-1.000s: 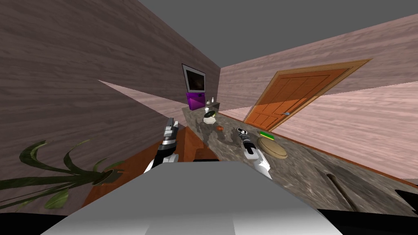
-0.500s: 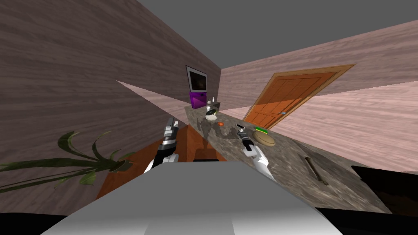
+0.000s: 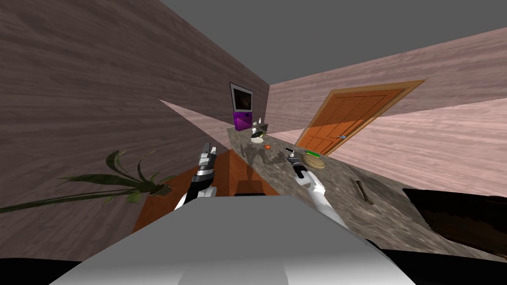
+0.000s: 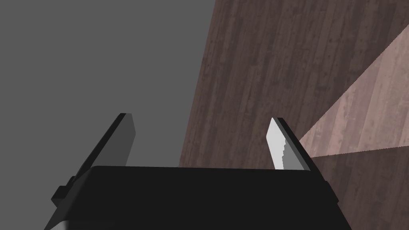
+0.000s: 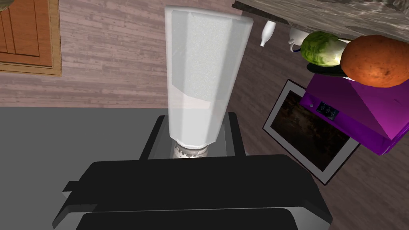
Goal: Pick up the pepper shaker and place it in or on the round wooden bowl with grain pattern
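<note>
Own view farther from counter (image 3: 341, 190)

On the counter (image 3: 336, 188), the bowl (image 3: 314, 161) lies toward the right edge. Farther back sits a plate (image 3: 257, 140), and behind that a box (image 3: 242, 120). A plant (image 3: 157, 188) stands left of the counter.

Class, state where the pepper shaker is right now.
In the right wrist view, the white shaker sits clamped in the right gripper, above the countertop beside the round bowl.

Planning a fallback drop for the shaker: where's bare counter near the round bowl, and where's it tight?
Bare: counter between round bowl and the dark stick; also between bowl and orange item, though the right gripper with shaker is there. Crowded: green item beside the bowl; far end by the purple box.
</note>
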You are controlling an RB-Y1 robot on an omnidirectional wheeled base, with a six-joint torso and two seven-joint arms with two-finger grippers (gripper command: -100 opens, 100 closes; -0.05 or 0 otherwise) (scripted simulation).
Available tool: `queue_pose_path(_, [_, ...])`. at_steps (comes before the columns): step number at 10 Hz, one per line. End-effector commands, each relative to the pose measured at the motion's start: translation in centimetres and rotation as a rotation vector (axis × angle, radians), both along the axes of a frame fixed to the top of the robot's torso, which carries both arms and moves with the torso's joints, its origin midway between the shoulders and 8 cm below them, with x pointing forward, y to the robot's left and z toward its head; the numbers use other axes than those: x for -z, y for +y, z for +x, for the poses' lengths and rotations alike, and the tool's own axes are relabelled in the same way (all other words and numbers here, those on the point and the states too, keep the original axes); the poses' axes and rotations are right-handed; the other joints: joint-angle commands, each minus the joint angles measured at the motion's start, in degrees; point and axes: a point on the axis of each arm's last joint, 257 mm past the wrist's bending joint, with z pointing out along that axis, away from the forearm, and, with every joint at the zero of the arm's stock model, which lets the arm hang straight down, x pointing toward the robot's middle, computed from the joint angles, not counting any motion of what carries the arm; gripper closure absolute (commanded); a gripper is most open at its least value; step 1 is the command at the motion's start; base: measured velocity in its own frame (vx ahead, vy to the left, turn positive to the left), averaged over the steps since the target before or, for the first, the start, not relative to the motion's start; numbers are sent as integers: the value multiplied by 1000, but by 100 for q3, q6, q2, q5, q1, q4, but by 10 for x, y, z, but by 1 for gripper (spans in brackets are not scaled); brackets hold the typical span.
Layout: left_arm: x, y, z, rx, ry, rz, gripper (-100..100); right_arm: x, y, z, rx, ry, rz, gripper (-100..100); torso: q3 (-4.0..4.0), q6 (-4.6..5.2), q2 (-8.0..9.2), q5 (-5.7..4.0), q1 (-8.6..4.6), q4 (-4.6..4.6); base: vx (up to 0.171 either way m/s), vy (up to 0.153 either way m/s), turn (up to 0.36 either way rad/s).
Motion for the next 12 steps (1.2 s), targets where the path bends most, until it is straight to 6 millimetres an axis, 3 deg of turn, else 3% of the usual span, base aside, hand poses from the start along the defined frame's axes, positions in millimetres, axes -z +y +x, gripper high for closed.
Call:
queue_pose_path(1, [0,0,0,0,0,0,0,-5,-1,6,-9,23,-49,100,0,0,0,0,0,0,-209,-10,75])
queue_pose_path(6, [0,0,0,0,0,0,0,-10,-26,2,16,52,-58,100,-21,2,-38,-5,-25,-6,-123,-43,87])
queue_pose_path(12, [0,0,0,0,0,0,0,-25,-77,-16,100,27,46,100,-41,5,-77,-13,-52,-10,-25,-84,71])
